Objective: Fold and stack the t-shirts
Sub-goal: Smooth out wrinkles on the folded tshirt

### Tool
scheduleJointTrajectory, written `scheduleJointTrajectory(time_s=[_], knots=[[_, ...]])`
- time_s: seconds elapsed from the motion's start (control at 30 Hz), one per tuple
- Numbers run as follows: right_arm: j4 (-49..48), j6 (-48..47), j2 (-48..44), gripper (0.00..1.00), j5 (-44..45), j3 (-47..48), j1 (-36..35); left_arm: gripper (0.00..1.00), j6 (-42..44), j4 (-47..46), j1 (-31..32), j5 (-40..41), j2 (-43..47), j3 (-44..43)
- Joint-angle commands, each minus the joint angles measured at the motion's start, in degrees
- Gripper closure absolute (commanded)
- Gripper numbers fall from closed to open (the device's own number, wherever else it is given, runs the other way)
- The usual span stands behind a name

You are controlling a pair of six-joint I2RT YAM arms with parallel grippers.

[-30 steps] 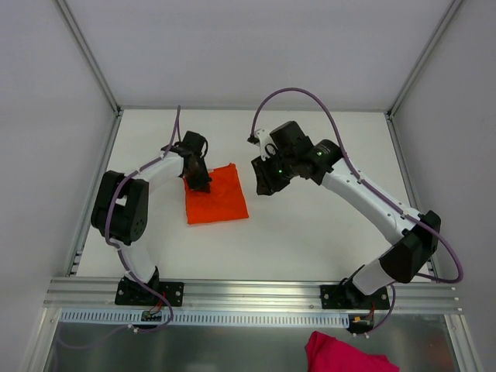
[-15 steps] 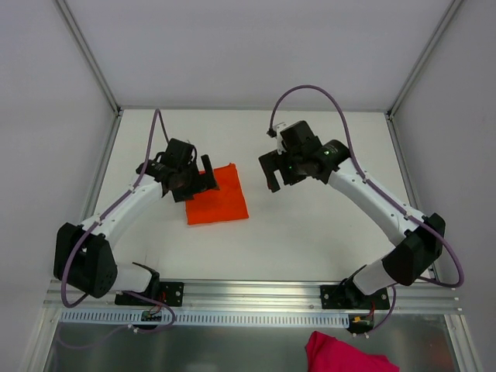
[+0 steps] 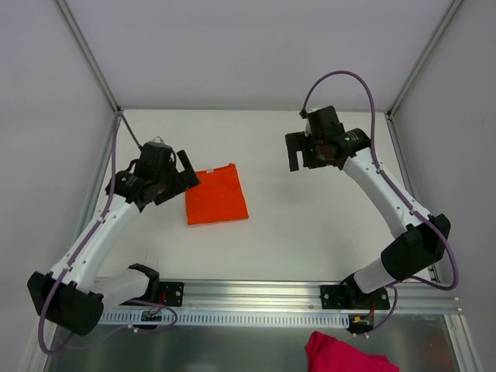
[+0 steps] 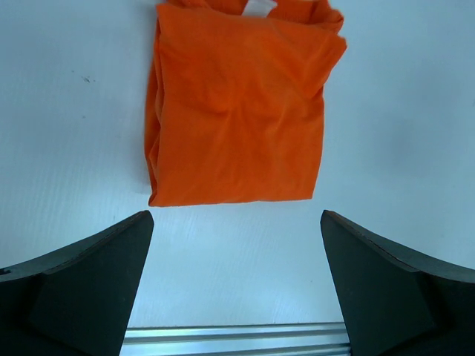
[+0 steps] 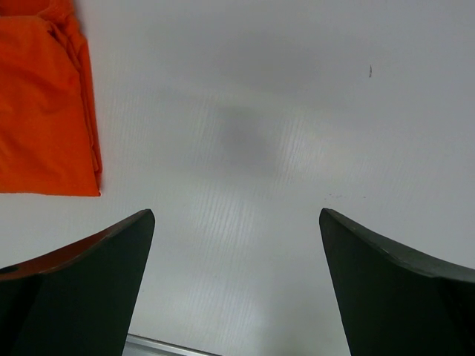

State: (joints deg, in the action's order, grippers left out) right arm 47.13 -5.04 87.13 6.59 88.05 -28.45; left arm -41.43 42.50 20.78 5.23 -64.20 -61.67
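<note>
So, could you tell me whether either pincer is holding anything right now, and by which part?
Nothing is held. The left pincer and the right pincer both stand open, clear of the folded orange t-shirt lying on the table.

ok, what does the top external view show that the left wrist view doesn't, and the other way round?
Only top external: the right claw, open above bare table and well to the right of the shirt, and a pink cloth below the front rail.
Only left wrist: the creases in the shirt's top layer.
Both: the folded orange t-shirt lying flat on the white table, the small white neck label at its far edge, and the left claw, open and clear of it.
</note>
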Motion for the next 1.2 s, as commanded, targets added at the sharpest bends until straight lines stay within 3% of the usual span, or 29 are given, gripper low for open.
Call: scheduleJointTrajectory(time_s=[0.0, 0.27, 1.17], knots=[[-1.43, 2.23, 0.41, 0.0, -2.54, -2.0, 4.36, 0.01, -2.25, 1.7, -2.92, 4.34, 7.59, 1.46], [-1.26, 1.17, 0.32, 0.0, 0.09, -5.26, 9.19, 0.01, 0.56, -6.11, -15.49, -5.06, 19.54, 13.32], [1.03, -1.2, -4.6, 0.0, -2.54, -5.52, 9.64, 0.01, -3.31, 0.04, -17.08, 11.63, 28.25, 15.61]])
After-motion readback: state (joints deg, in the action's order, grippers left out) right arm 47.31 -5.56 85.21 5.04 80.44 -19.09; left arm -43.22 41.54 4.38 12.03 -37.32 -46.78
